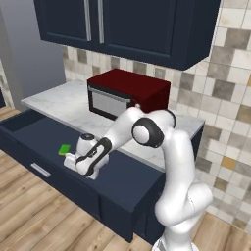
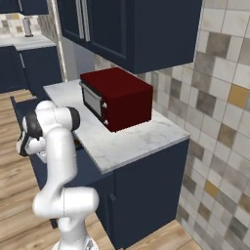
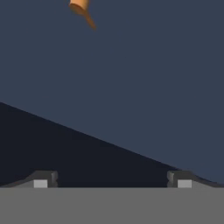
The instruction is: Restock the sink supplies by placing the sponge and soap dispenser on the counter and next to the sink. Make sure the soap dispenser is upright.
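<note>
Sponge (image 1: pixel 63 150) lies flat on the floor of the open navy drawer (image 1: pixel 29 128), just left of the gripper (image 1: pixel 73 164). Fingers (image 3: pixel 41 180) spread wide, holding nothing, hovering over the drawer floor. Soap dispenser's (image 3: pixel 81 10) orange nozzle at top edge of hand view. Red microwave (image 1: pixel 128 93) on the marble surface (image 1: pixel 63 101).

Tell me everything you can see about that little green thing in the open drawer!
The small flat bright green sponge is a little rectangular block that looks soft. In the left base view it lies flat on the floor of the open navy blue drawer, near the drawer's front side. It sits just left of the robot's white hand, apart from it. Nothing rests on it or holds it. Any underlayer is too small to make out.
</note>
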Controlling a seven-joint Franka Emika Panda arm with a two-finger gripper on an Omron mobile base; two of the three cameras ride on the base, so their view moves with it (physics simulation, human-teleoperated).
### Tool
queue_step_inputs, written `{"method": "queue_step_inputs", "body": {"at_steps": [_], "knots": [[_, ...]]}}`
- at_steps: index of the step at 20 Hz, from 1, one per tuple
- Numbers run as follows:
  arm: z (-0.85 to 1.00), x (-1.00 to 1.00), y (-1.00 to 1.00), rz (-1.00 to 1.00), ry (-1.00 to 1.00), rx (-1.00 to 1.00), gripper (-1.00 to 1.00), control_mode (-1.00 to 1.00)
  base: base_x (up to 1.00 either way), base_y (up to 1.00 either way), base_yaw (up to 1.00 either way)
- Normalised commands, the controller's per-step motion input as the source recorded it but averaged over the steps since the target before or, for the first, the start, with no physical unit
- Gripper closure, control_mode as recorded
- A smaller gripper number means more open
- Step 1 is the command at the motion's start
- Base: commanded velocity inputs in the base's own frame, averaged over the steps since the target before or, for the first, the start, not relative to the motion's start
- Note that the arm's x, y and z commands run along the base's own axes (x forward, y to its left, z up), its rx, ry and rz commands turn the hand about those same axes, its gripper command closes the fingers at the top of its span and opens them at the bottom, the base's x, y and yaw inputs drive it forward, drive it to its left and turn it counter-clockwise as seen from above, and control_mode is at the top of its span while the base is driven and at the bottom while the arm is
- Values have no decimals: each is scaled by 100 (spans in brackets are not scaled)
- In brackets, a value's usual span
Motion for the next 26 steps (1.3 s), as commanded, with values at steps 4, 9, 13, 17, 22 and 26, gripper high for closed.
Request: {"method": "queue_step_inputs", "body": {"at_steps": [4,9,13,17,22,26], "knots": [[32,-68,68,0,0,0,-100,-100,0,0,0],[54,-55,28,-5,0,0,-100,-100,0,0,0],[38,21,-28,-2,0,1,-100,-100,0,0,0],[0,83,-59,0,0,10,-100,-100,0,0,0],[-1,81,-39,0,0,5,-100,-100,0,0,0],[-14,60,-10,0,2,0,-100,-100,0,0,0]]}}
